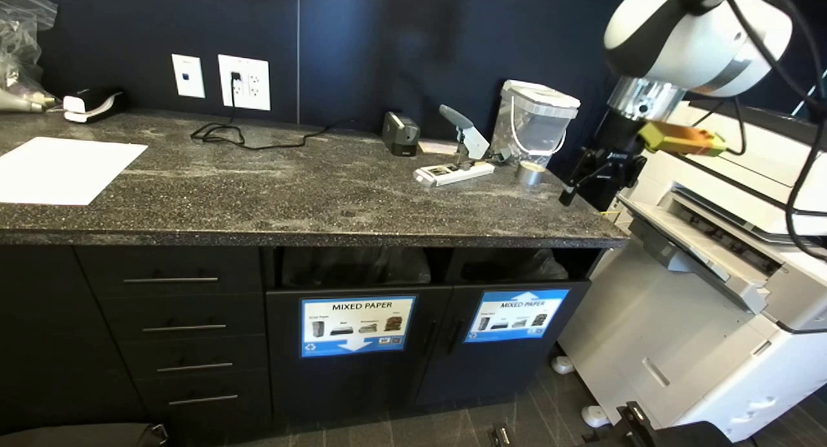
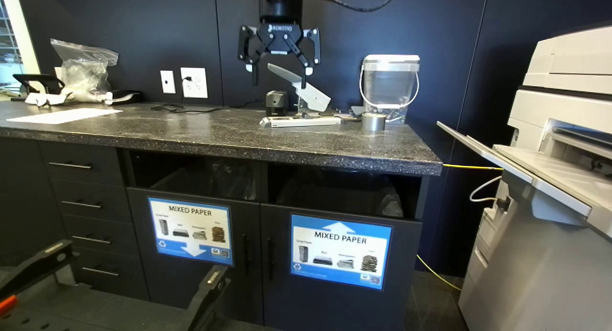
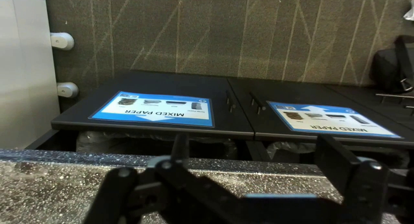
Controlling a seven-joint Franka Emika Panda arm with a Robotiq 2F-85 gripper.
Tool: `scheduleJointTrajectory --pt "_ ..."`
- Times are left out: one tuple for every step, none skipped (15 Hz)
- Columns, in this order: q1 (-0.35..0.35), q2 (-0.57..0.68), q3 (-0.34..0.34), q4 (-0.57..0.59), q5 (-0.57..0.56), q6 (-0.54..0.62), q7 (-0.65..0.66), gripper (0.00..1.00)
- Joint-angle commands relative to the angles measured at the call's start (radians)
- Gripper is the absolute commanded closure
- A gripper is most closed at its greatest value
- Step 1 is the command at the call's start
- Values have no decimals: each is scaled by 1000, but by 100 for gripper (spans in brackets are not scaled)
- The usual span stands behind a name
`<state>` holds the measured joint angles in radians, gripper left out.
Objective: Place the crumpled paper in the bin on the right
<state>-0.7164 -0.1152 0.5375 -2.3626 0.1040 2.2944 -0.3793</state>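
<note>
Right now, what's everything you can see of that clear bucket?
The bucket looks like translucent plastic, squarish, with a pale lid on and a thin white handle hanging in front. It stands upright on the counter, near the wall. Something unclear shows low down. A silver roll sits in front; whether they touch, I can't tell.

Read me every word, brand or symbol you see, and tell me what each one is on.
"MIXED PAPER": left sign on the cabinet, in both exterior views; its arrow points down.
"MIXED PAPER": right sign there; its arrow points up.
"ROBOTIQ": the hand, in an exterior view.
Recycling symbol: lower left corner of both signs.
Too small or blurred to read for sure: the small print on both signs.
</note>
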Motion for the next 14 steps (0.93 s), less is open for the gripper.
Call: scheduleJointTrajectory --pt "249 -234 -274 -57 52 -182 -47 0" --pt "315 -266 -352 -54 24 -237 -34 0" --pt "387 -308 -419 -70 -3 -272 -3 0" --pt "424 -337 -466 -67 -20 -311 8 0" --pt "458 -364 -516 -64 -30 -348 1 0" --pt "492 -388 -545 -68 -40 -369 5 0" --pt "520 -411 -568 -79 -48 -379 8 0" --pt "539 -415 -599 -67 -51 -397 -8 0" --pt "560 -430 -615 -77 -52 -401 -8 0" --pt "582 -438 -624 -85 -51 -402 -5 0" --pt "596 -440 -638 -83 -47 -404 -7 0" --pt "609 -440 -638 -89 -52 -404 2 0" --pt "626 -442 -632 -100 -56 -405 7 0" --pt "636 -432 -641 -93 -53 -415 -3 0"
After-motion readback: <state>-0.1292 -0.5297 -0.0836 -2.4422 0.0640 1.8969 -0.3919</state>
